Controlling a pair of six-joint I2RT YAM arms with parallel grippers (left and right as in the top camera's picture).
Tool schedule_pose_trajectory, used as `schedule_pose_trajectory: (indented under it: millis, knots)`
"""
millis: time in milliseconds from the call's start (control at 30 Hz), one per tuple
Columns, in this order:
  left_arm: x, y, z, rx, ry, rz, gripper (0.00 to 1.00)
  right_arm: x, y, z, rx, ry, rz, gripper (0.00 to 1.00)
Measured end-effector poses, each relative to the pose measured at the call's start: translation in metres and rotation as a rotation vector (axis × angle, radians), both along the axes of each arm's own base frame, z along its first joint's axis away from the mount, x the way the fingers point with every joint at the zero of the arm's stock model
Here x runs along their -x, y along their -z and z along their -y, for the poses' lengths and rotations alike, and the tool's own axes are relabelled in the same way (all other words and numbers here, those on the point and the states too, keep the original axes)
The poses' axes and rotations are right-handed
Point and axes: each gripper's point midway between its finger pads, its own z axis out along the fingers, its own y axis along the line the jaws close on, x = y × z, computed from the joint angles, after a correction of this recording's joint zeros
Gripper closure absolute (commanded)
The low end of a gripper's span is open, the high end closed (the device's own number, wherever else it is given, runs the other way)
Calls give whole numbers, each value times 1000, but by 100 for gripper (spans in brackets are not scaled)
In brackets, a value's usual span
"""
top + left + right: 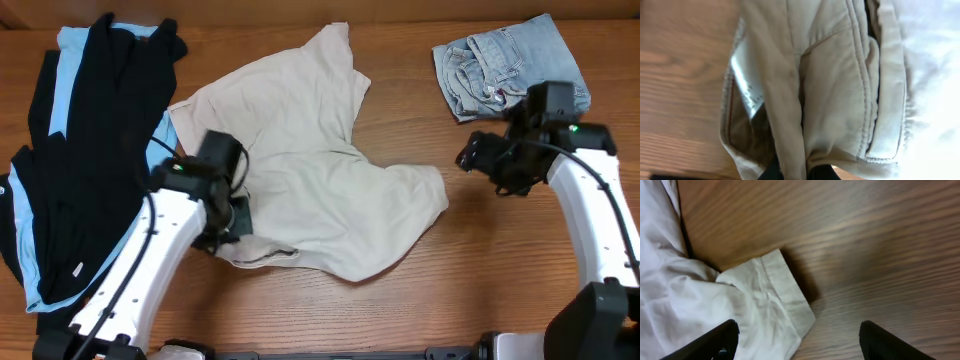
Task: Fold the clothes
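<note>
**Khaki cloth caught in the left pincer**

Khaki shorts (830, 90) fill the left wrist view. A fold of them is squeezed between the dark fingers (772, 172) of the left pincer (797, 172), which is pressed together on the cloth. A white label (747, 92) shows inside the fabric. From overhead the shorts lie crumpled in the middle of the wooden surface (400, 90), with the left pincer at their lower left edge. The right pincer (797, 342) hangs with its fingers spread wide over a cuffed leg hem (785, 295); whether it touches the cloth cannot be told. Small denim shorts (505, 65) sit at the far right. A black garment (90, 150) with light-blue panels lies along the left side.
</note>
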Motion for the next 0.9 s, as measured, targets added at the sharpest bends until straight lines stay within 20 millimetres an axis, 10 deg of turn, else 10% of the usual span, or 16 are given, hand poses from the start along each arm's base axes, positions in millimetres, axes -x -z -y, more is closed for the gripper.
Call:
schedule_pose_trajectory:
  millis: [400, 600, 900]
  knots:
    - [-10, -4, -27, -66, -3, 32, 96, 35, 78, -69, -157, -109, -34, 38]
    - [-22, -17, -41, -70, -60, 68, 96, 42, 88, -79, -185, -85, -45, 95]
    - [-49, -52, -62, -57, -123, 178, 96, 55, 68, -55, -223, -2, -137, 96]
